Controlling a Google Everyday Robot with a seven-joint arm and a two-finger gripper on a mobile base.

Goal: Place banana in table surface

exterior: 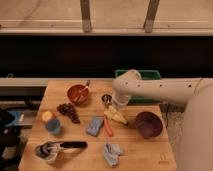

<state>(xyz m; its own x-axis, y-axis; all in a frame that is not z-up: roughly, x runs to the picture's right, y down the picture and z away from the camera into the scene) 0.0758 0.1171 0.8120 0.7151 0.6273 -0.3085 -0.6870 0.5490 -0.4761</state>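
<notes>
A reddish-brown bowl [77,95] with a spoon handle sticking out of it sits at the back left, with a dark bunch of grapes [68,111] just in front of it and a blue cup [52,125] with something pale orange just behind it to the left of the grapes. Toward the middle lie a small metal cup [106,99], a blue sponge [93,126] and, right beside the sponge, a thin orange stick [108,128]; a purple bowl [148,124] stands to the right. At the front are a grey holder with a black-handled tool [59,148] and a crumpled blue-grey cloth [112,153], while a green tray [151,75] sits at the far right rear.
</notes>
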